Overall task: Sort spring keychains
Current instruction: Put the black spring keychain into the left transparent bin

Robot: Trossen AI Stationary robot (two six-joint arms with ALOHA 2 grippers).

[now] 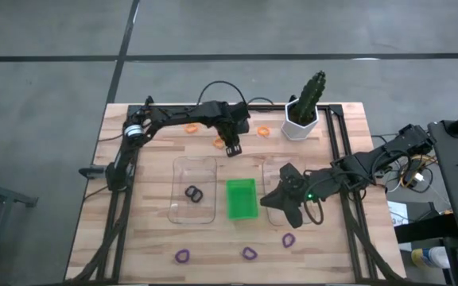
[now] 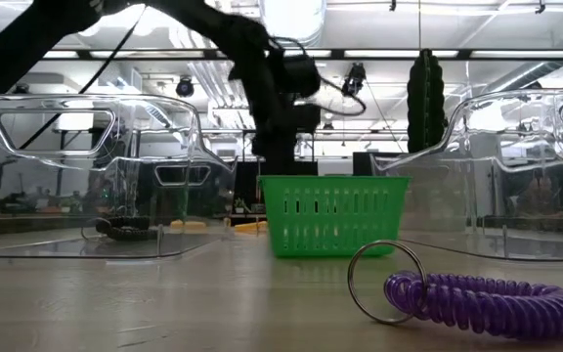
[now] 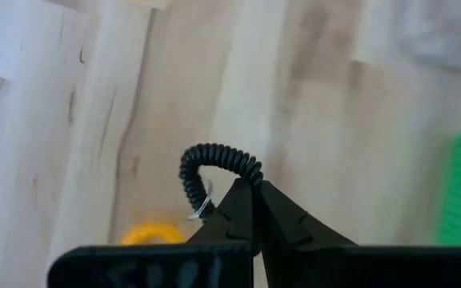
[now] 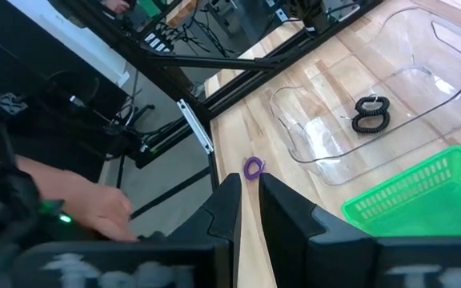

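The butcher-block wooden table (image 1: 149,238) stands on a grey floor with dark seams; the low view looks into a workshop with ceiling lights and cluttered benches. No readable writing shows anywhere.

On the table sit a green basket (image 1: 242,199), a clear tray to its left (image 1: 193,191) holding two black spring keychains (image 1: 194,193), a second clear tray (image 1: 270,171) under the right arm, and a potted cactus (image 1: 307,107).

The left gripper (image 3: 254,186) hangs above the table near the far side, jaws clamped on a black spring keychain (image 3: 206,160). Orange keychains (image 1: 219,143) lie nearby; purple keychains (image 1: 249,253) line the near edge.

The right gripper (image 4: 249,188) hovers over its tray, jaws slightly apart and empty.
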